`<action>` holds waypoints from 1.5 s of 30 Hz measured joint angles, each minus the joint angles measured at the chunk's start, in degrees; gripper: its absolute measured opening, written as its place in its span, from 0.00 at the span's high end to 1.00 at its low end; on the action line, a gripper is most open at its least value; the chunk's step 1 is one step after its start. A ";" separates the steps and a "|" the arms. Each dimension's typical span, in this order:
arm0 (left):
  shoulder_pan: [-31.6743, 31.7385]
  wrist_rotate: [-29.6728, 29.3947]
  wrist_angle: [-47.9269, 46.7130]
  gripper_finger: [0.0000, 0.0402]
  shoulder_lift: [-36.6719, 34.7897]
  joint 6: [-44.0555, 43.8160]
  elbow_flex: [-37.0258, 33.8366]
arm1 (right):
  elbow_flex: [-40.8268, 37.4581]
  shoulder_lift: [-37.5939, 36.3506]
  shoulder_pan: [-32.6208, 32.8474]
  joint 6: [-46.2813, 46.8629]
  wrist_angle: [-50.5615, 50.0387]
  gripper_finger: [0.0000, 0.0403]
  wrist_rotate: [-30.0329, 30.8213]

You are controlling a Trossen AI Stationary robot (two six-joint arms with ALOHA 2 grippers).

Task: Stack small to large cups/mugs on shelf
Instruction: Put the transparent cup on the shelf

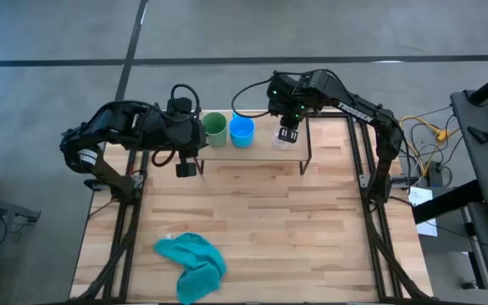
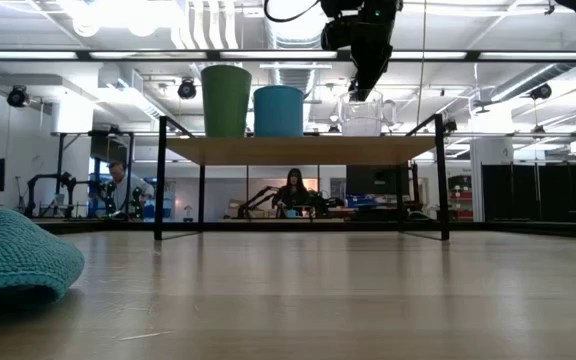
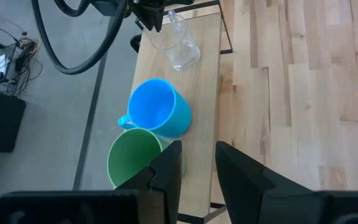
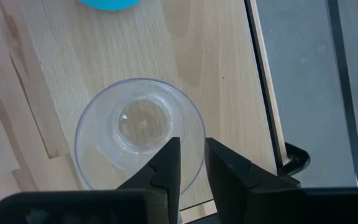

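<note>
Three cups stand in a row on the shelf (image 1: 261,151) at the table's far edge: the green tumbler (image 1: 214,129) on the left, the blue mug (image 1: 241,130) in the middle and the clear glass mug (image 1: 283,140) on the right. My right gripper (image 4: 192,146) comes down on the glass mug (image 4: 138,134) from above and is open by a narrow gap. My left gripper (image 1: 186,168) hangs over the table just near of the shelf's left end, open by a narrow gap and holding nothing. From its wrist view the green tumbler (image 3: 135,165) and blue mug (image 3: 157,115) show ahead. My right gripper is just above the glass mug's rim (image 4: 200,132), on the side toward the shelf's right end. Both fingers are above the mug, with a narrow gap between them. The fingers point down from above. The mug stands upright with its base (image 2: 361,131) on the shelf.
The shelf's thin black legs (image 2: 158,180) stand on the table's far part. A teal cloth (image 1: 195,264) lies crumpled near the near edge, left of centre. Bare wood stretches between the cloth and the shelf. People (image 2: 293,190) sit far off in the room behind.
</note>
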 joint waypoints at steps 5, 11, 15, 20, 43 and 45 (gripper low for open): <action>0.00 0.00 0.00 0.79 0.00 -0.02 0.00 | 0.00 0.00 0.00 -0.19 -0.81 0.86 0.00; -0.01 0.00 0.00 0.79 0.00 -0.06 0.00 | 0.00 0.00 0.17 -0.46 -4.04 0.86 0.00; 0.00 0.00 0.00 0.79 0.02 -0.04 0.00 | 0.00 -0.07 0.40 -0.38 -5.76 0.85 0.00; 0.00 0.00 0.00 0.79 0.02 -0.02 0.00 | 0.22 -0.17 0.57 -2.18 -5.69 0.86 0.00; 0.22 0.02 -0.24 0.79 0.04 0.02 0.00 | 3.89 -4.33 5.28 3.20 -5.64 0.84 -0.07; 0.22 0.01 -0.30 0.79 0.04 0.02 0.00 | 3.80 -5.20 5.90 4.22 -5.66 0.84 -0.03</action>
